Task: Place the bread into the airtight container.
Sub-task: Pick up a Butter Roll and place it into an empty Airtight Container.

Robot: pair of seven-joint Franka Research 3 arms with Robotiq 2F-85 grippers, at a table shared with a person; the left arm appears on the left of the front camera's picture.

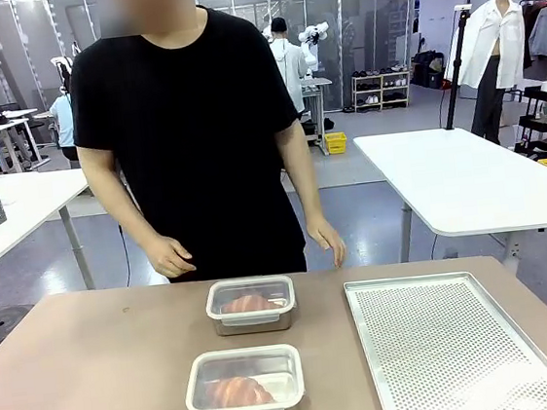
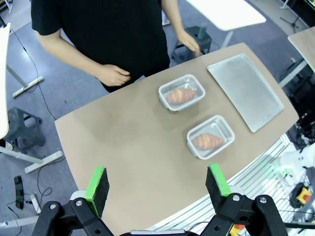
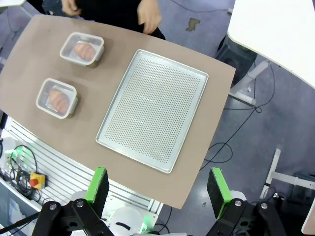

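**Bread already boxed; both grippers high and idle**

Nearest us, seen from the wrists, both grippers hang high above the table with jaws spread wide and nothing between the green pads: the left gripper (image 2: 156,184) and the right gripper (image 3: 156,186). Neither is near any object.

We take the near clear rectangular airtight container with a metal base (image 1: 244,386) as our landmark. A golden-brown piece of bread (image 1: 238,392) lies inside it, and what looks like a clear lid sits on top, though we cannot tell whether it is latched. Just beyond it, toward the person, stands a second container of the same kind (image 1: 251,304), also holding a piece of bread (image 1: 250,303) under a clear lid. To the landmark's right, apart from it, lies a flat perforated metal baking tray (image 1: 455,346), bare of bread.

We judge the placing step finished for both pieces. Little seems left; at most the lids would call for a check or a press, coming straight down from above.

Farther off, beyond the second container, the person in a black shirt stands at the brown table's (image 1: 87,381) far edge, one hand (image 1: 172,256) and the other hand (image 1: 325,242) hovering low over that edge. Those hands are the only thing close to a reach toward the far container; the landmark itself stands unobstructed.
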